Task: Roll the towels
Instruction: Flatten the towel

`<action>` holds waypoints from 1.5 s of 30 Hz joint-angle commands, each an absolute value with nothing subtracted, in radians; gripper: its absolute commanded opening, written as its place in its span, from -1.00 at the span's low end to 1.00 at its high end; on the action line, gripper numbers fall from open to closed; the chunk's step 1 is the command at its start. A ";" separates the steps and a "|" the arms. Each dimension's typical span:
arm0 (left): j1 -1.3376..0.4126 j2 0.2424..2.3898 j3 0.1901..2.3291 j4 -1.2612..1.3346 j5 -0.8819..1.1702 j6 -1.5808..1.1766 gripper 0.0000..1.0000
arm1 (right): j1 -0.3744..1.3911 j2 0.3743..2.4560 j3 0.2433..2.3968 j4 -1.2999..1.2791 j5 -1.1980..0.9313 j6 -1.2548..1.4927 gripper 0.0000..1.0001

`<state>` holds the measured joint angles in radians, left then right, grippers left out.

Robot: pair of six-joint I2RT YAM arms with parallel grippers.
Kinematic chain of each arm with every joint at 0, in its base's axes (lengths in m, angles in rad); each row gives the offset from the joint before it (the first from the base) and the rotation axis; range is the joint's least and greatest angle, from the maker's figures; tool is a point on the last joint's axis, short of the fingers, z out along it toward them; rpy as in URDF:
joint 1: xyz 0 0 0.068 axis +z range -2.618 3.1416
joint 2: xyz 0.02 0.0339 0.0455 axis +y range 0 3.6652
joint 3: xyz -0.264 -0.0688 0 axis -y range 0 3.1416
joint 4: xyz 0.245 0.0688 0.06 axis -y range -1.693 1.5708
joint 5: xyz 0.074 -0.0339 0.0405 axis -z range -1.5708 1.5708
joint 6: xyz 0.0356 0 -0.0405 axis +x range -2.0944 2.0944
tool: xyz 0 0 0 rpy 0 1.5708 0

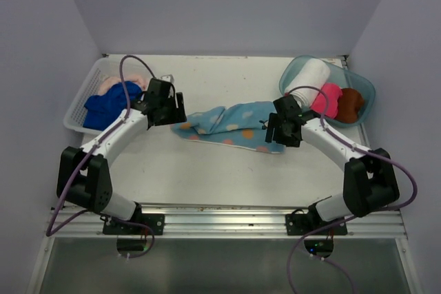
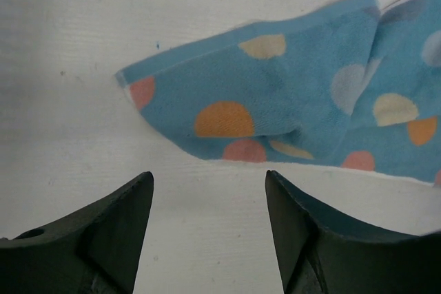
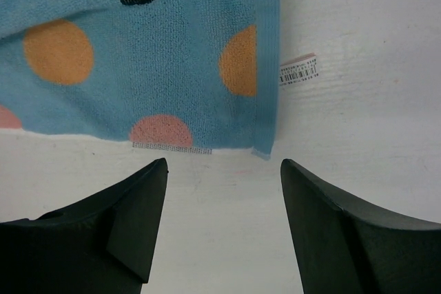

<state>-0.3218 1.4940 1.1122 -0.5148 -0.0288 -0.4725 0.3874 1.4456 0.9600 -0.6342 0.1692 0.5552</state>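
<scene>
The light blue towel (image 1: 227, 125) with coloured dots lies crumpled across the middle of the table. My left gripper (image 1: 172, 111) is open and empty just off its left corner (image 2: 275, 101). My right gripper (image 1: 279, 132) is open and empty just off its right corner (image 3: 165, 67), where a barcode tag (image 3: 298, 70) sticks out. A royal blue towel (image 1: 110, 105) and a pale peach towel (image 1: 114, 85) lie in the white basket (image 1: 79, 98). Rolled white (image 1: 306, 77), hot pink (image 1: 326, 99) and brown (image 1: 349, 105) towels sit in the teal tub (image 1: 365, 87).
The white lattice basket stands at the far left and the clear teal tub at the far right. Grey walls close in the table on three sides. A metal rail (image 1: 220, 215) runs along the near edge by the arm bases.
</scene>
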 commanded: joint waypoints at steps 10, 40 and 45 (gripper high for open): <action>-0.256 1.558 1.025 -0.476 -0.158 -0.552 0.21 | 0.338 1.471 0.925 -0.563 0.118 0.612 0.38; -0.215 1.859 1.181 -0.411 -0.195 -0.623 -0.90 | 0.316 1.351 0.834 -0.580 0.117 0.641 0.36; -0.215 1.712 1.137 -0.453 -0.221 -0.637 -1.00 | 0.316 1.377 0.813 -0.560 0.135 0.696 0.36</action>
